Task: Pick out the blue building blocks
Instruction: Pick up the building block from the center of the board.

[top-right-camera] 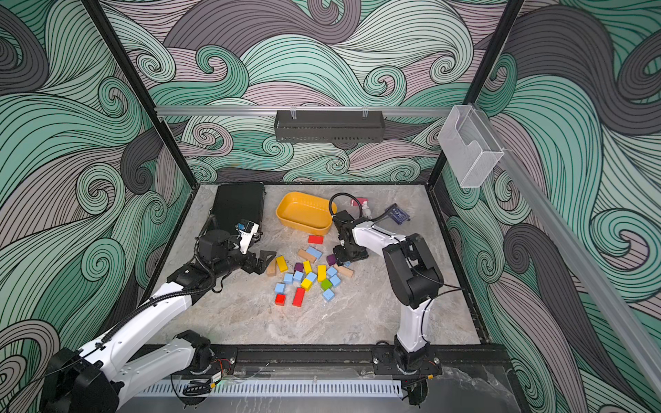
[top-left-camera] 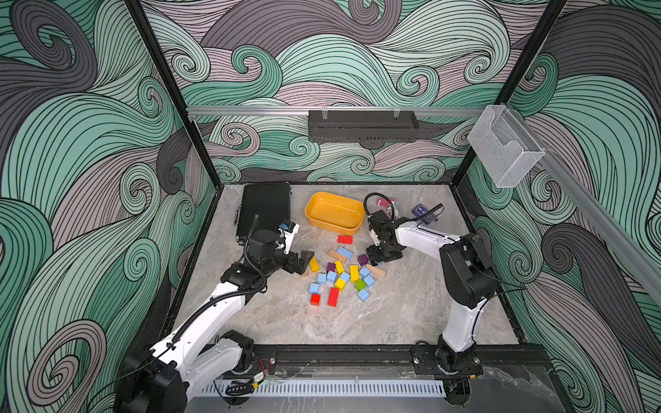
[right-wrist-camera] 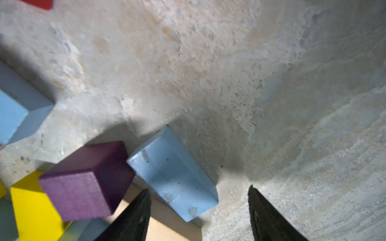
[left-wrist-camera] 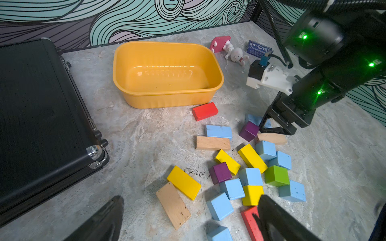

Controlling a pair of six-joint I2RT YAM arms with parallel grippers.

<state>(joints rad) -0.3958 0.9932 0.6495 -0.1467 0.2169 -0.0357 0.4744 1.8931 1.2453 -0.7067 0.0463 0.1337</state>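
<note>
Several light blue building blocks (top-left-camera: 331, 275) lie mixed with yellow, red, purple, green and bare wooden ones in a pile mid-table in both top views. My right gripper (right-wrist-camera: 198, 188) is down at the pile's far right edge, jaws open. One end of a blue brick (right-wrist-camera: 173, 167) lies between its fingers with a gap on each side, and a purple cube (right-wrist-camera: 83, 181) sits beside that brick. In the left wrist view this brick (left-wrist-camera: 254, 119) is half hidden behind the right gripper (left-wrist-camera: 275, 129). My left gripper (top-left-camera: 304, 262) hovers wide open at the pile's left edge, holding nothing.
An empty yellow tub (top-left-camera: 334, 212) stands behind the pile. A black case (top-left-camera: 266, 207) lies at the back left. A small toy figure (left-wrist-camera: 236, 55) and a navy packet (top-left-camera: 422, 211) sit at the back right. Bare marble tabletop (top-left-camera: 357, 321) stretches toward the front.
</note>
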